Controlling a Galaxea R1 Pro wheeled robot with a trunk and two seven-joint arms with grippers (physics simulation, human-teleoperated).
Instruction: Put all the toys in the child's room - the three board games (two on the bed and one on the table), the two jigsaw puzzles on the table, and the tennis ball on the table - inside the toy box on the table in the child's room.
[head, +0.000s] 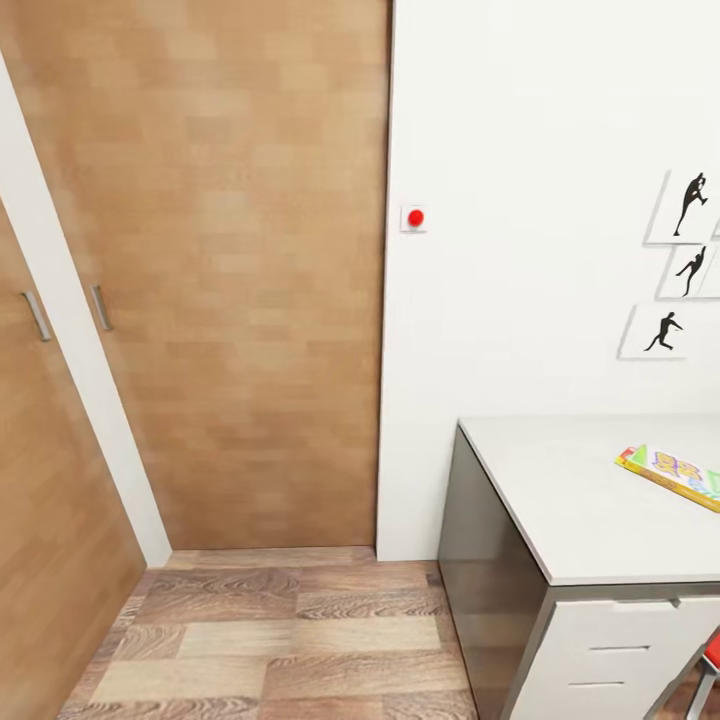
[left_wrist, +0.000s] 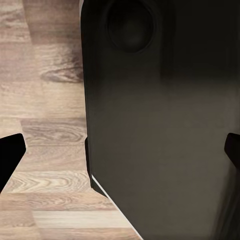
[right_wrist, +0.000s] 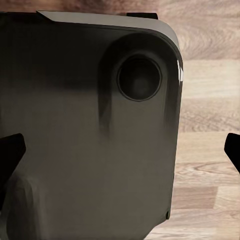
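The robot is on its way into the child's room, facing a wooden sliding door and a white wall. At the right stands the worktop, with one flat, colourful printed box lying near its right side, partly cut off. Both wrist cameras look down at the dark robot base over the plank floor. Left fingers and right fingers sit spread wide, holding nothing. I'd say it should turn right, square up to the worktop, and stop short of the drawers before reaching.
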